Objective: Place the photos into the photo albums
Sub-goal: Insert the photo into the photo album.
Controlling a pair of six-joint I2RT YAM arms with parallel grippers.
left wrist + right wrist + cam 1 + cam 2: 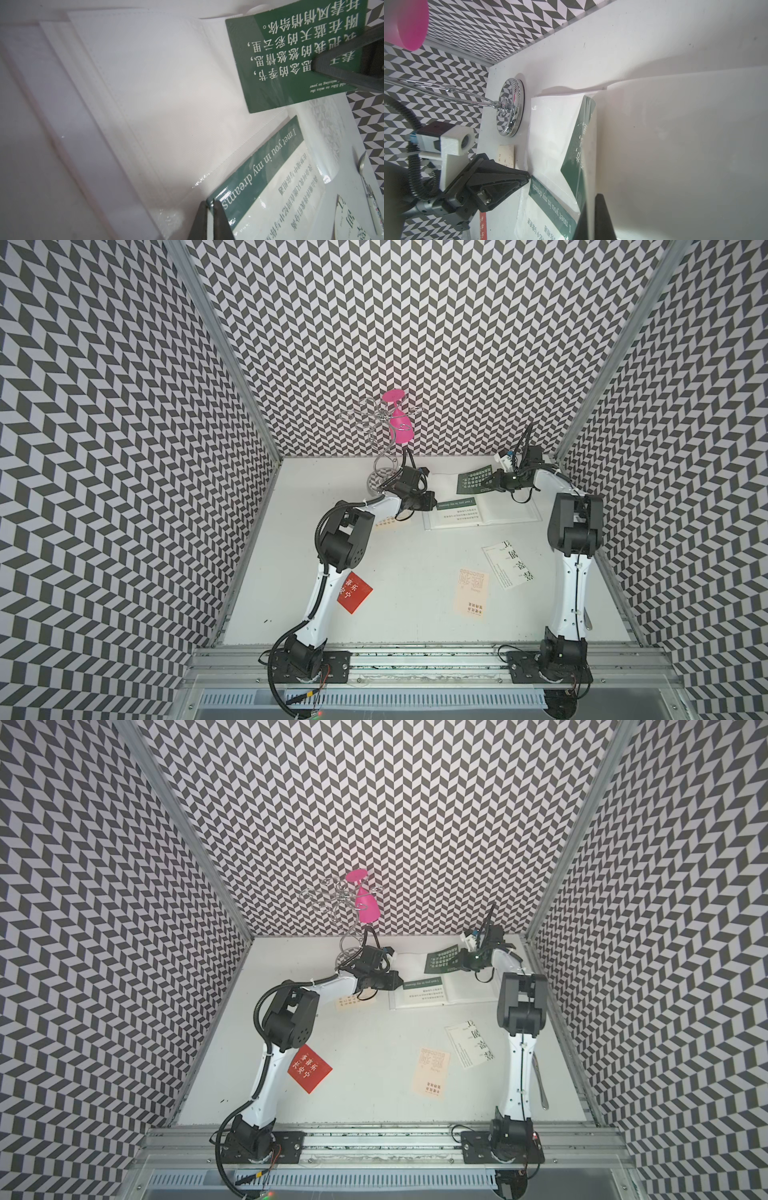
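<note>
Currently right end effector (496, 482) clamping dark green card (474, 480), hovering over open photo album (511, 511), upper right of centre in both top views. Left end effector (433, 502) closed, seemingly pinching pocket film. Risk: card snagging pocket lip, buckling, slipping from grip.

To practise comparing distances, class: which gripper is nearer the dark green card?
Right. The right gripper is shut on the dark green card, holding it over the open album. The left gripper is shut at the album's left edge, apart from the card.
</note>
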